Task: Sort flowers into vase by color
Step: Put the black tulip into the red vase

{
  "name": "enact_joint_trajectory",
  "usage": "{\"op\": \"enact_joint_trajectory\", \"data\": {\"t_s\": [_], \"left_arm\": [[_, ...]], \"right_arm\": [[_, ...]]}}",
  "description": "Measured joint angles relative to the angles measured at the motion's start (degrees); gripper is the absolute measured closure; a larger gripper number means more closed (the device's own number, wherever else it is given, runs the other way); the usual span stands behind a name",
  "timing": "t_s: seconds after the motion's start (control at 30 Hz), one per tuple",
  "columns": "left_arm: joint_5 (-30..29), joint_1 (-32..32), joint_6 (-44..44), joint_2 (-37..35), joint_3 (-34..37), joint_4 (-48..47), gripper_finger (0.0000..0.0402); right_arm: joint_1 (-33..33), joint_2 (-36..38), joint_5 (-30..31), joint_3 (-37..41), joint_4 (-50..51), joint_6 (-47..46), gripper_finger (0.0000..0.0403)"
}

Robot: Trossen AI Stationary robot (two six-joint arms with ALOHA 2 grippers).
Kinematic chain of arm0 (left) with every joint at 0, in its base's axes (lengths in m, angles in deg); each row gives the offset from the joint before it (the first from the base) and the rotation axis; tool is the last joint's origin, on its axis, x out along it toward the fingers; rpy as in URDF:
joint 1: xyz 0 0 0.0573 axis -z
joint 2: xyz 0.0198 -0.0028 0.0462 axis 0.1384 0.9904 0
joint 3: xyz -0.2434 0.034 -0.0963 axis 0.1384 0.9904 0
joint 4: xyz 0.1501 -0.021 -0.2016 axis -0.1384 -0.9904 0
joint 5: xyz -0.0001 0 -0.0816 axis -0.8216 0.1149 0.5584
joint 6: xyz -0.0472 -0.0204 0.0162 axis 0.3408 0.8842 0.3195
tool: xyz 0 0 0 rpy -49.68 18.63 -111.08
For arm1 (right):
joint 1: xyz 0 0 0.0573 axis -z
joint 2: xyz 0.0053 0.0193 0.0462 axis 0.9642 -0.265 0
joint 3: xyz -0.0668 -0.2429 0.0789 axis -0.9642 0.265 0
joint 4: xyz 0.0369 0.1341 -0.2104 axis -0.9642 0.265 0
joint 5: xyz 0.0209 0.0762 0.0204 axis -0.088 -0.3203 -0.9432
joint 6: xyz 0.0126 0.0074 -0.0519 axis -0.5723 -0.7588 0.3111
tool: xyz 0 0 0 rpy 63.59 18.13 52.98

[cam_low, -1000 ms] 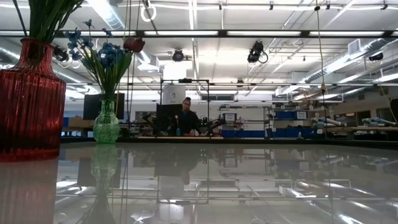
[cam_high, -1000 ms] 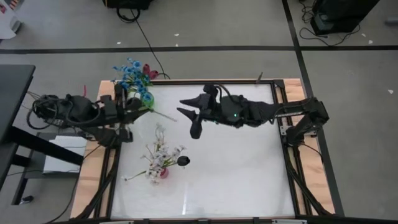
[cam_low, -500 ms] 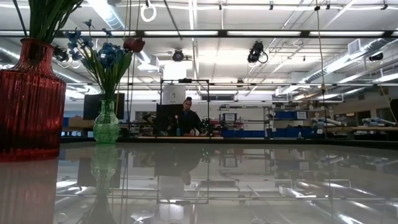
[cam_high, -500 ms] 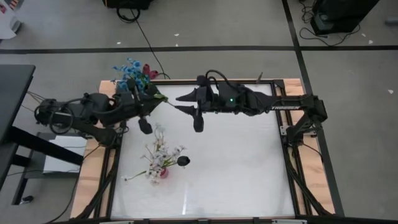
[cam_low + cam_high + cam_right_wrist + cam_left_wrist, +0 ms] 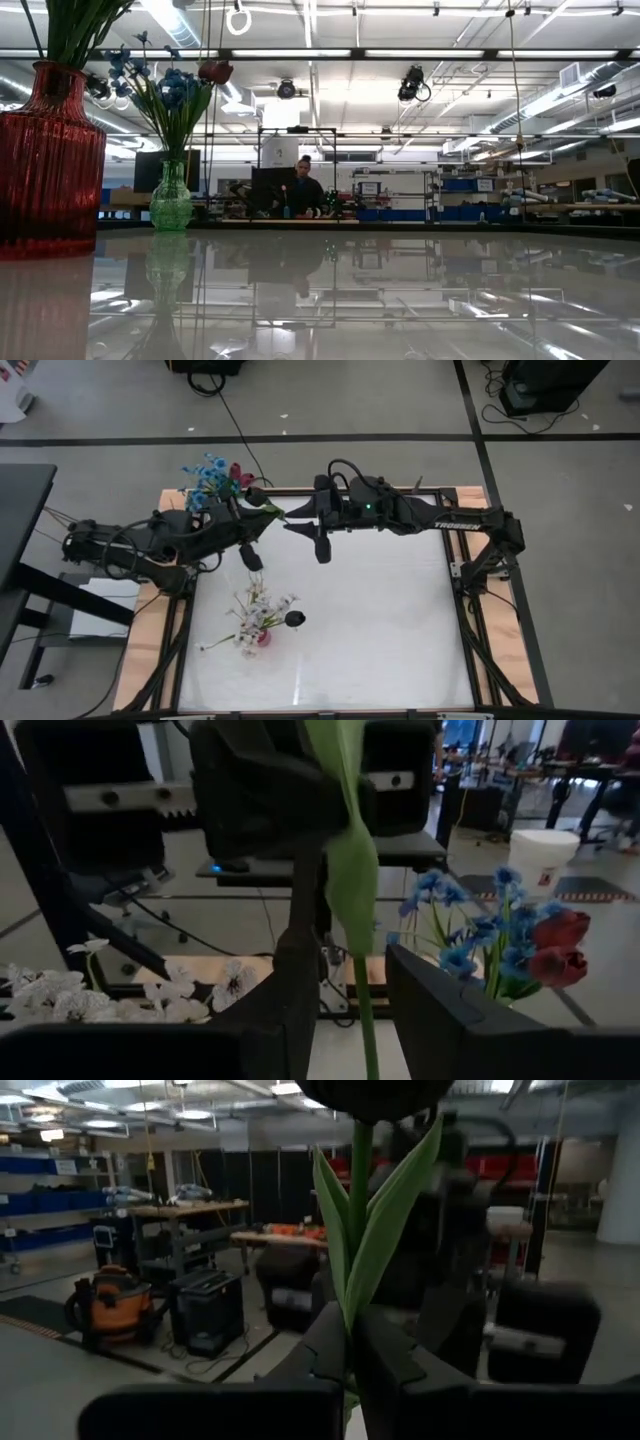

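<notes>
I hold a dark-headed flower (image 5: 256,493) on a green leafy stem above the table's far left part. My left gripper (image 5: 259,508) is shut on its stem, and it also shows in the left wrist view (image 5: 350,1365). My right gripper (image 5: 288,523) faces it, open. In the right wrist view (image 5: 352,975) the stem (image 5: 366,1010) passes between its two fingers without touching them. A green glass vase (image 5: 170,203) with blue flowers and two red ones (image 5: 213,478) stands at the far left corner. A red vase (image 5: 45,160) holds white flowers (image 5: 256,610). My left gripper pinches the flower's green stem (image 5: 349,1338) between its two fingers, just below the leaves. The stem and leaves run on straight past the fingertips to the dark head (image 5: 385,1090). The flower is lifted clear of the table.
A dark flower head (image 5: 294,619) shows beside the red vase's white flowers. The white tabletop (image 5: 380,630) stretches to the right and near side, inside a wooden frame (image 5: 150,650). A person (image 5: 302,195) stands far off in the room behind the table.
My left gripper has reached toward the table's right and far edge, up to my right gripper. My right gripper has gone toward the far edge. The flower has gone with them, from near the green vase toward my right gripper.
</notes>
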Motion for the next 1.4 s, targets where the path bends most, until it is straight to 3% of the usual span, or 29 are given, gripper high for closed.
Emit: {"op": "enact_joint_trajectory", "data": {"t_s": [0.2, 0.37, 0.5, 0.83, 1.0, 1.13, 1.4], "left_arm": [[0.01, 0.02, 0.02, 0.48, 0.00, 1.67, 0.0385], [-0.07, 0.00, 0.04, 0.50, 0.00, 1.75, 0.0385], [-0.09, 0.00, 2.23, 0.41, 0.00, 2.14, 0.0374], [-2.03, 0.07, 5.80, -0.20, -0.02, -1.19, 0.0229], [-2.04, 0.07, 6.01, -0.18, -0.02, -0.90, 0.0189], [-0.96, 0.07, 6.03, -0.18, -0.02, 0.83, 0.0192], [4.80, -1.20, 8.03, 1.00, -0.02, 1.90, 0.0238]], "right_arm": [[1.19, 0.00, -2.04, 0.02, 1.09, -0.47, 0.0310], [1.88, 0.00, -3.82, 0.02, 1.08, -1.15, 0.0383], [1.96, 0.00, -4.64, 0.04, 0.21, -2.88, 0.0391], [1.98, 0.02, -4.64, 0.02, -10.55, -5.21, 0.0400], [1.96, -0.02, -6.33, 0.02, -9.39, -4.84, 0.0401], [1.87, -0.02, -7.52, 0.02, -8.87, -3.33, 0.0401], [1.85, -0.02, -7.86, 0.02, -9.01, -0.42, 0.0401]]}}
